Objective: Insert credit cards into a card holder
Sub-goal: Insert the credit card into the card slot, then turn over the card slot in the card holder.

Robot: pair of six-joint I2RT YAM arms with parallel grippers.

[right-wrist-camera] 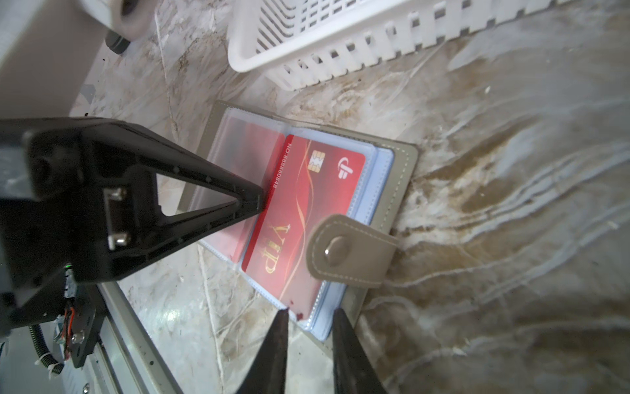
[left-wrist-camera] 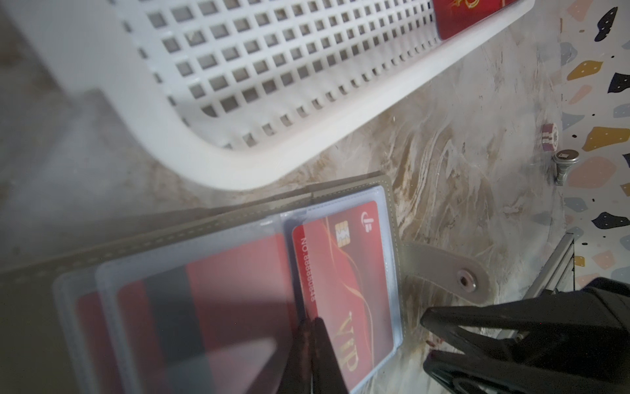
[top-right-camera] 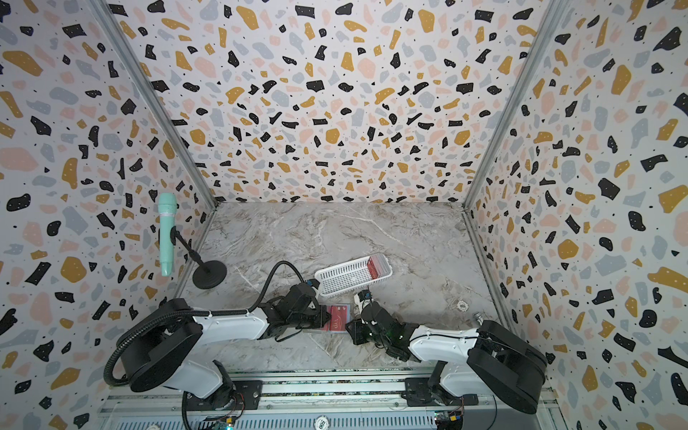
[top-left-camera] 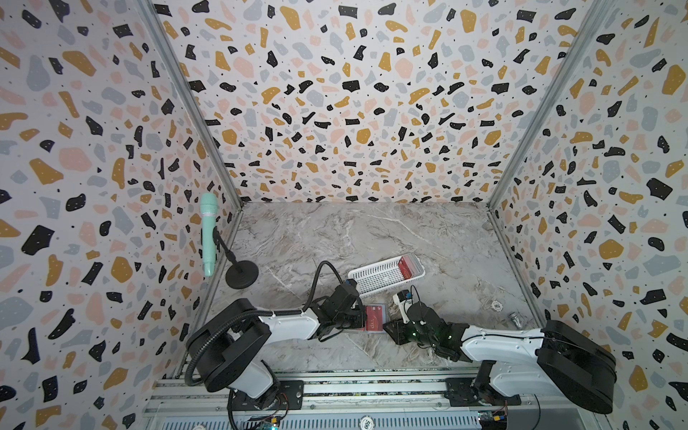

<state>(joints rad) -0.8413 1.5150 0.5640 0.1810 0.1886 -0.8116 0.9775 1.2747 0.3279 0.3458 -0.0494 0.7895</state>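
Observation:
The grey card holder (right-wrist-camera: 392,160) lies open on the marble table between my two grippers, its snap tab (right-wrist-camera: 351,249) sticking up and out from the page's outer edge. A red VIP credit card (right-wrist-camera: 306,211) sits in the clear sleeve of one page. The facing page shows another red card (left-wrist-camera: 204,290) through its sleeve. My left gripper (right-wrist-camera: 260,201) is shut, its joined tip against the VIP card's long edge near the spine. My right gripper (right-wrist-camera: 310,312) is open a little at the holder's near corner. Neither fingertip (right-wrist-camera: 284,315) touches the sleeve edge. More red cards (top-left-camera: 405,266) lie in the white basket.
The white perforated basket (top-left-camera: 368,279) stands just behind the holder, close to my left wrist. A teal microphone (top-left-camera: 208,231) on a black stand (top-left-camera: 242,275) is at the left wall. A poker chip (top-left-camera: 496,306) and a metal knob (top-left-camera: 515,320) lie at the right.

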